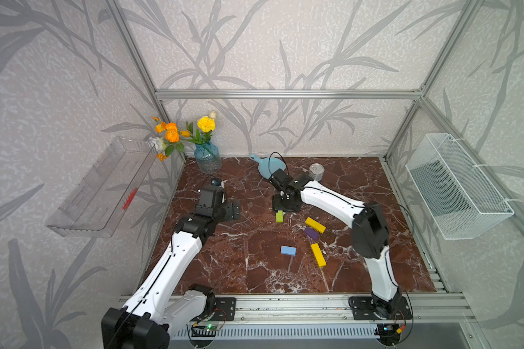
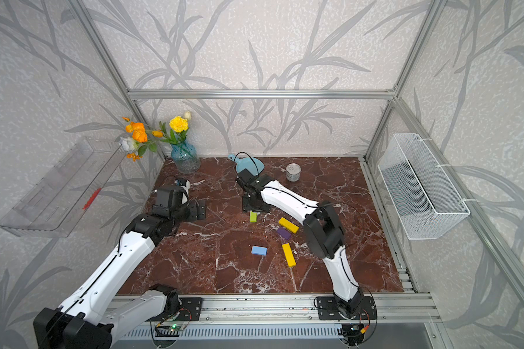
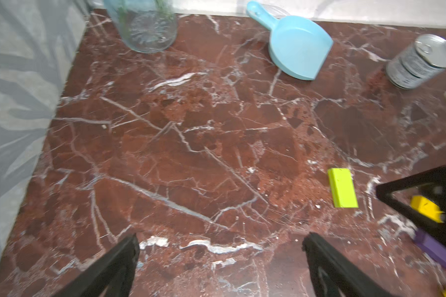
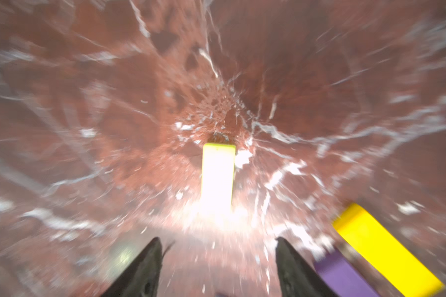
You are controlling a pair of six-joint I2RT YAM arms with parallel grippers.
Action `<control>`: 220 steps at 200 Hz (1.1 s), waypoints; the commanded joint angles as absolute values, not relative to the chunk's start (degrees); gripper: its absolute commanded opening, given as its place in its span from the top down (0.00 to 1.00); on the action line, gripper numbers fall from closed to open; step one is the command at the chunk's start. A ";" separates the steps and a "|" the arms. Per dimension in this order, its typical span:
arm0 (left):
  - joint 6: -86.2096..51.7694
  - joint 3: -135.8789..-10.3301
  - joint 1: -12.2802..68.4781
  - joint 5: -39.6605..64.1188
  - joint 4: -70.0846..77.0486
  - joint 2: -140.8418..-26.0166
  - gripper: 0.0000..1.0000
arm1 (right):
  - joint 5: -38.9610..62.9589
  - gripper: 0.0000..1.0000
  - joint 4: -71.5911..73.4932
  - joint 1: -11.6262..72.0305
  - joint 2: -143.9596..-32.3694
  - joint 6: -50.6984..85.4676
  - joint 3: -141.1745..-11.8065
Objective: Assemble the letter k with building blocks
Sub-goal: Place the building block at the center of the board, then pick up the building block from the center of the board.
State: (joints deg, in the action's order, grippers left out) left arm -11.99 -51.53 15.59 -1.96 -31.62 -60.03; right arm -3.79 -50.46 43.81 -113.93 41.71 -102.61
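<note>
Barely begun: green [image 1: 279, 216] lies mid-frame; blue [image 1: 288, 250], purple [image 1: 311, 233] and yellows [image 1: 315, 225] lie scattered lower right. Right gripper [image 4: 216, 241] is parted and empty; left gripper [image 3: 220, 236] is wide and empty.

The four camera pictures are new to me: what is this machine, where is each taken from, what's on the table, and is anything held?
Two robot arms, each ending in a two-fingered gripper. The two wide pictures look down from overhead; the two close ones come from wrist cameras. On the marble table lie a green block, blue block, purple block and two yellow bars, plus a dustpan, tin can and flower vase. The left gripper and right gripper are both open; nothing is held.
</note>
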 commanded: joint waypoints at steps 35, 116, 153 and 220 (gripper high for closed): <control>-5.56 -58.93 33.07 3.17 -33.65 -73.42 0.00 | -6.26 0.29 -43.99 27.40 -83.11 38.30 -73.62; 11.55 -61.02 53.50 -9.81 -40.38 -86.80 0.12 | 0.38 0.29 -41.89 17.41 -69.68 36.93 -55.68; 17.94 -59.37 55.72 -5.35 -35.92 -88.35 0.22 | 1.67 0.29 -41.23 17.33 -70.03 36.99 -55.15; 20.64 -62.57 55.52 4.15 -35.89 -95.55 0.22 | 1.74 0.29 -40.85 17.14 -69.43 36.94 -53.55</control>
